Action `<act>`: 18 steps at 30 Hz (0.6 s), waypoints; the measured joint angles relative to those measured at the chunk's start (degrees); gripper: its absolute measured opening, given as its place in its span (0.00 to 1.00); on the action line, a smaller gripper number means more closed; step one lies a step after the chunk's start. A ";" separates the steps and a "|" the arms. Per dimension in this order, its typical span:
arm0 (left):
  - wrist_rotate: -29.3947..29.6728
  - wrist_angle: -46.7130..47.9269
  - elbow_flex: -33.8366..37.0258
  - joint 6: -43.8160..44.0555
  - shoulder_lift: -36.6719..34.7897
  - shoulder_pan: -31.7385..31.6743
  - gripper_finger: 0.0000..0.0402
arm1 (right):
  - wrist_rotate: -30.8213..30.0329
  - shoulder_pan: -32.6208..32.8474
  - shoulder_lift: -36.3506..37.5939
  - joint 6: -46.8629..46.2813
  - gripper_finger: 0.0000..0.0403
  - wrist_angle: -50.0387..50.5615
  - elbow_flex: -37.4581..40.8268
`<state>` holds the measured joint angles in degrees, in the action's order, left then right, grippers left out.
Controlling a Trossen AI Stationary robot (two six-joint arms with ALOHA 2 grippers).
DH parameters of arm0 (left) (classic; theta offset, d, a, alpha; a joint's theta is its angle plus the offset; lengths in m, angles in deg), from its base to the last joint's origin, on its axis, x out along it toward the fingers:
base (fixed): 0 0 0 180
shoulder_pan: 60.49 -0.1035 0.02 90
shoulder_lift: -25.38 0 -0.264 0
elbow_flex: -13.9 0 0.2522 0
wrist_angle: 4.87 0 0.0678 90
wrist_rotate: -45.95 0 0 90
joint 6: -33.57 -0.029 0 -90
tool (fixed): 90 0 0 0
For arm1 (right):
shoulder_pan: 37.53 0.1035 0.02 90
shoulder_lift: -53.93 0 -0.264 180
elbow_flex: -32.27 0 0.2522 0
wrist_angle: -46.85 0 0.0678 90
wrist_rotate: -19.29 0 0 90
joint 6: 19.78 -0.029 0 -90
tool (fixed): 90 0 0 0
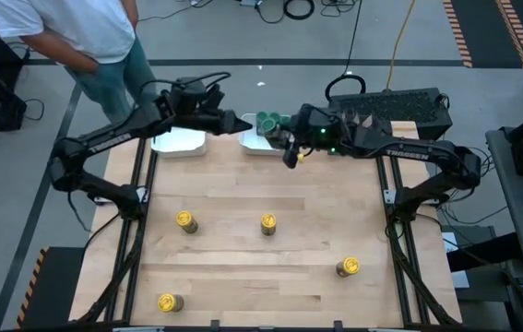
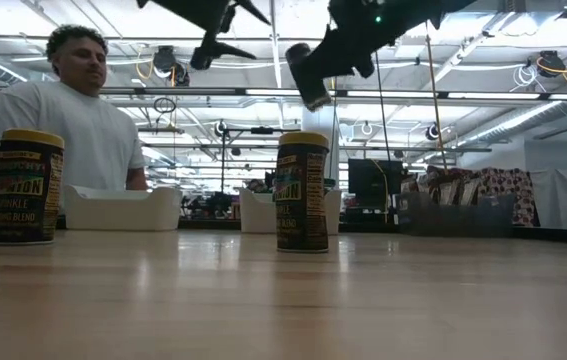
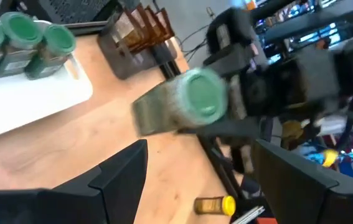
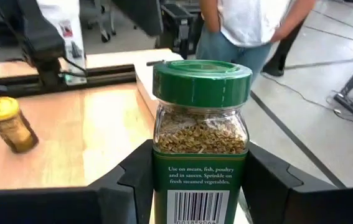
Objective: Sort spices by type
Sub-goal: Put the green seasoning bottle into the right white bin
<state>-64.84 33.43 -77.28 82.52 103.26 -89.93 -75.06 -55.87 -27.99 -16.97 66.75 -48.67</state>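
The green-lidded jar (image 4: pixel 200 146), gripped in the right claw (image 4: pixel 195 186) at frame centre, reads "Use on meats, fish, poultry"; the left claw (image 3: pixel 195 180) gapes empty.

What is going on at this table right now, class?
Two robot arms are sorting spice jars. The right pincer holds a green-lidded jar above the table's far edge, near a white tray where other green-lidded jars already stand. The left pincer is open and empty, hovering close by. Four yellow-lidded jars are scattered on the wooden table, not yet sorted. A person stands beyond the table.
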 joint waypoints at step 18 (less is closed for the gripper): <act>7.37 3.93 -1.21 -1.31 9.19 6.10 0.71 | -6.28 4.74 -5.06 -2.76 0.41 6.77 0.00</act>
<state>-57.47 37.37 -78.49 81.21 112.45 -83.83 -81.34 -51.13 -33.05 -19.73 73.52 -48.67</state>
